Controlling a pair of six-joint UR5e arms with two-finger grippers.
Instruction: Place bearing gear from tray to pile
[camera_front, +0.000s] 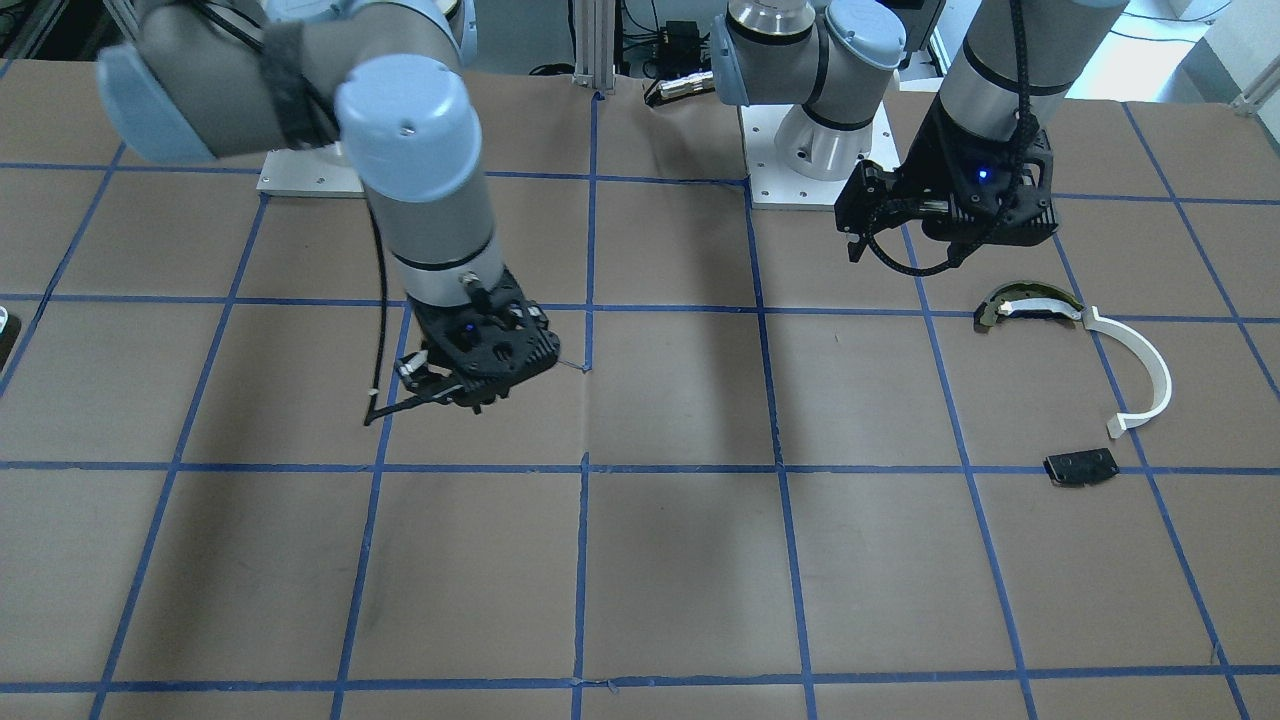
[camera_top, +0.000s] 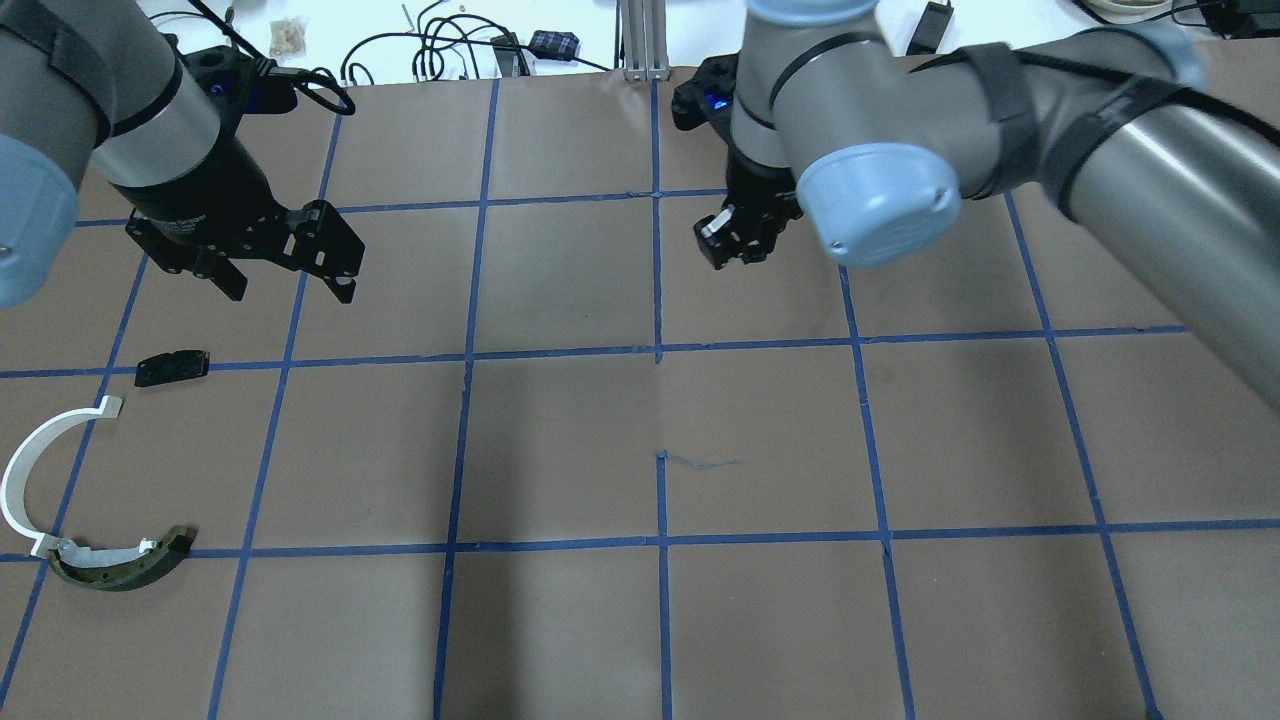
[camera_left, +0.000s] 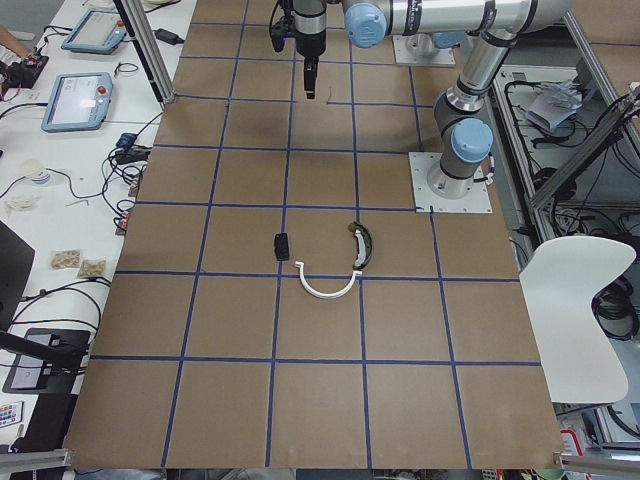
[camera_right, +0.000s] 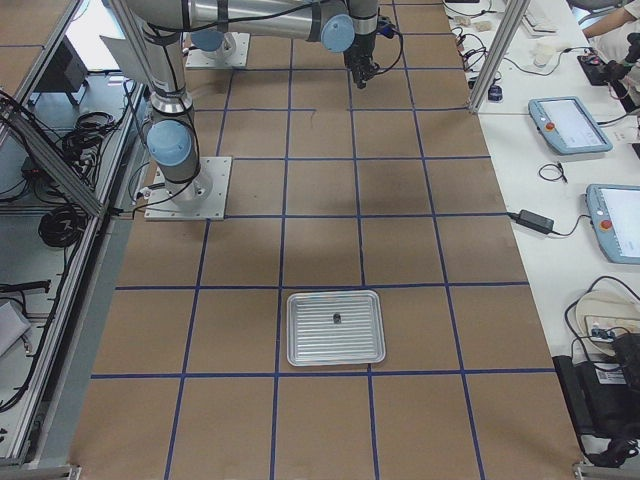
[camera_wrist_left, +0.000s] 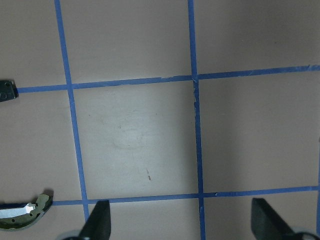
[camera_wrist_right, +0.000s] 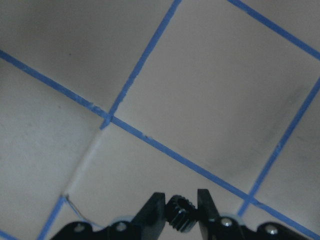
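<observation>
My right gripper (camera_wrist_right: 180, 220) is shut on a small black bearing gear (camera_wrist_right: 180, 218) and holds it above the brown table; it also shows in the overhead view (camera_top: 716, 240) and the front view (camera_front: 412, 375). The pile lies far off on my left side: a white half-ring (camera_top: 25, 470) (camera_front: 1150, 365), an olive-black curved piece (camera_top: 120, 565) (camera_front: 1020, 305) and a flat black plate (camera_top: 172, 367) (camera_front: 1080, 467). My left gripper (camera_top: 290, 288) (camera_wrist_left: 182, 225) is open and empty, hovering just behind the pile. The silvery tray (camera_right: 310, 345) sits at the table's right end, with one small dark part (camera_right: 337, 319) in it.
The table is brown paper with a blue tape grid (camera_top: 660, 350). Cables and boxes (camera_top: 470, 45) lie beyond the far edge. The olive piece (camera_wrist_left: 22, 215) and a sliver of the black plate (camera_wrist_left: 6, 91) show at the left of the left wrist view.
</observation>
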